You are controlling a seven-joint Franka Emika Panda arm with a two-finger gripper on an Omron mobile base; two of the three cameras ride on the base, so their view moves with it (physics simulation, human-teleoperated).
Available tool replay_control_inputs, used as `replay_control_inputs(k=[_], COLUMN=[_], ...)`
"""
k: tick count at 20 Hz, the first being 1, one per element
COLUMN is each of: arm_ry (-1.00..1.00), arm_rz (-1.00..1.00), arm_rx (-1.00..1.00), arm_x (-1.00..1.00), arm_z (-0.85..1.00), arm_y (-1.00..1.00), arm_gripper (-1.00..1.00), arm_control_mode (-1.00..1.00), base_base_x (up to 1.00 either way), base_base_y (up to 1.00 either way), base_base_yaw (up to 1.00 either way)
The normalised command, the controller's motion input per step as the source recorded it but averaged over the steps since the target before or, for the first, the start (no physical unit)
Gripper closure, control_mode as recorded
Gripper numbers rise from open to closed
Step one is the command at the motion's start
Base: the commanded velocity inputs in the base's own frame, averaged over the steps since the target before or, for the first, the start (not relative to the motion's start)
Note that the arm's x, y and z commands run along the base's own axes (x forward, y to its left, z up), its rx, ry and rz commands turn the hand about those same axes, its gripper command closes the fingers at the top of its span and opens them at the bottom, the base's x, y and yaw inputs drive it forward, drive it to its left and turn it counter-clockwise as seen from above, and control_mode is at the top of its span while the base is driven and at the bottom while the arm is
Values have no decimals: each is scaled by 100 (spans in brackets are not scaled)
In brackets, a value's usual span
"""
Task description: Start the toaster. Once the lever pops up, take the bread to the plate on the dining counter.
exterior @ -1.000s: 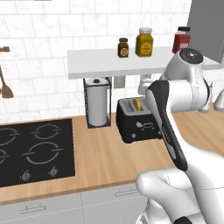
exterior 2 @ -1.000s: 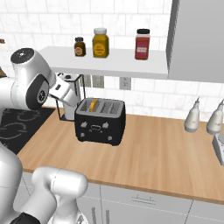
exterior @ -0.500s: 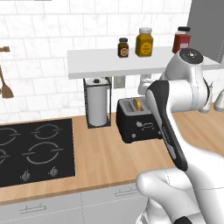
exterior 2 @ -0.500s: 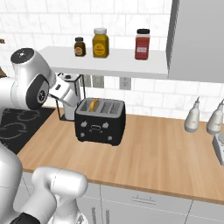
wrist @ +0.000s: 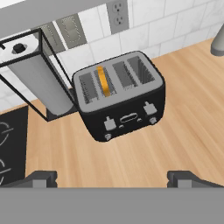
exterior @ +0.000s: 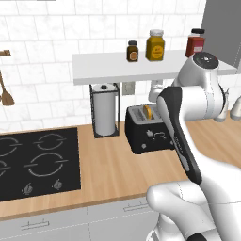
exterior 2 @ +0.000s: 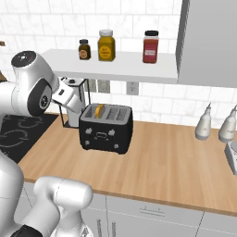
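Item: toaster (wrist: 119, 96), black, on wood wall counter (wrist: 188, 118) just beside paper-towel roll (wrist: 37, 81), w/ bread (wrist: 103, 81) seated edge-up in a slot near the roll side, prob. loaded so the lever on the front can be pressed. Claw (wrist: 111, 179): hangs above and in front of toaster, well apart, fingers (wrist: 41, 178) spread fully wide, nothing held or touched; looks like a pre-approach pose aimed at the front controls.
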Motion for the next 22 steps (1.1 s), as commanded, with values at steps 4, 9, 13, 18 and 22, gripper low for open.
replay_control_inputs(k=[4, 9, 13, 18, 22], arm_ry=[0, 0, 0, 0, 0], arm_rz=[0, 0, 0, 0, 0], arm_rx=[0, 0, 0, 0, 0], arm_x=[0, 0, 0, 0, 0], arm_z=[0, 0, 0, 0, 0], arm_y=[0, 0, 0, 0, 0], arm_gripper=[-100, -100, -100, -100, -100], arm_control_mode=[-100, -100, -100, -100, -100], base_base_x=[0, 0, 0, 0, 0], base_base_y=[0, 0, 0, 0, 0], base_base_yaw=[0, 0, 0, 0, 0])
